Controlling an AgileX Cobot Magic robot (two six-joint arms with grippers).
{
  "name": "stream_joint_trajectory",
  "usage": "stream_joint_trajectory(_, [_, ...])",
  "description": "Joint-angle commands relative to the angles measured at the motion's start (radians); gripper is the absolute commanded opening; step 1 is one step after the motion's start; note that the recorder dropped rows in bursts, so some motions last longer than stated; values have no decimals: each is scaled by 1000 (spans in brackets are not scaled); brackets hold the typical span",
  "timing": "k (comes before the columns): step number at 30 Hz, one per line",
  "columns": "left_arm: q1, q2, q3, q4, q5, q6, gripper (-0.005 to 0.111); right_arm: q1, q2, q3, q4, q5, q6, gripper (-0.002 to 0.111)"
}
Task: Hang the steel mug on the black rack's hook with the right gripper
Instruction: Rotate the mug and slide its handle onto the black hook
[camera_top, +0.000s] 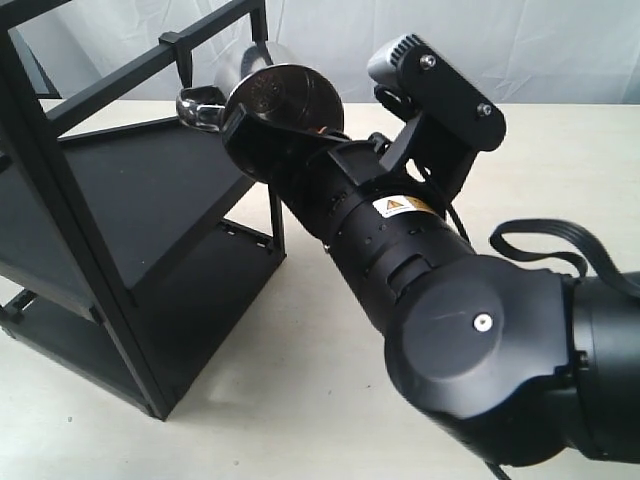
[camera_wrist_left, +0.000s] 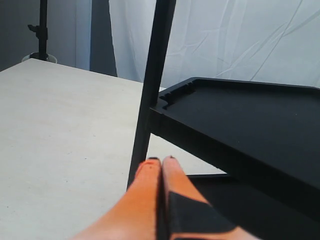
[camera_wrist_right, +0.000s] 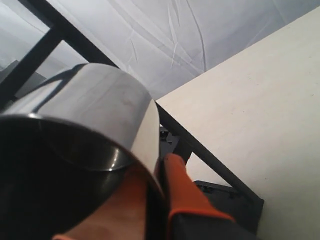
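The steel mug (camera_top: 283, 100) is held up beside the top bar of the black rack (camera_top: 140, 200), its mouth turned toward the arm. My right gripper (camera_top: 245, 128) is shut on the mug's wall. In the right wrist view the mug (camera_wrist_right: 95, 100) fills much of the left half, and the right gripper (camera_wrist_right: 159, 164) has one orange finger inside the rim and one outside. The looped handle (camera_top: 200, 107) sits just under the hook (camera_top: 181, 62), which is clipped over the top bar; I cannot tell whether they touch. My left gripper (camera_wrist_left: 161, 160) is shut and empty, raised beside a rack post (camera_wrist_left: 150, 90).
The rack's tray shelves (camera_wrist_left: 240, 115) stand on a pale table (camera_top: 300, 370). A black strap (camera_top: 560, 238) loops beside the right arm. White cloth hangs behind the table, and a dark stand (camera_wrist_left: 42, 30) rises at its far corner.
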Motion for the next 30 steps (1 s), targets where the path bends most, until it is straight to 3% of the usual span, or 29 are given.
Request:
stream_joint_trajectory(1, [-3, -5, 0, -7, -12, -2, 2, 5, 26, 18, 20, 193, -63, -1])
stream_joint_trajectory(30, [-3, -5, 0, -7, -12, -2, 2, 5, 26, 18, 19, 262, -89, -1])
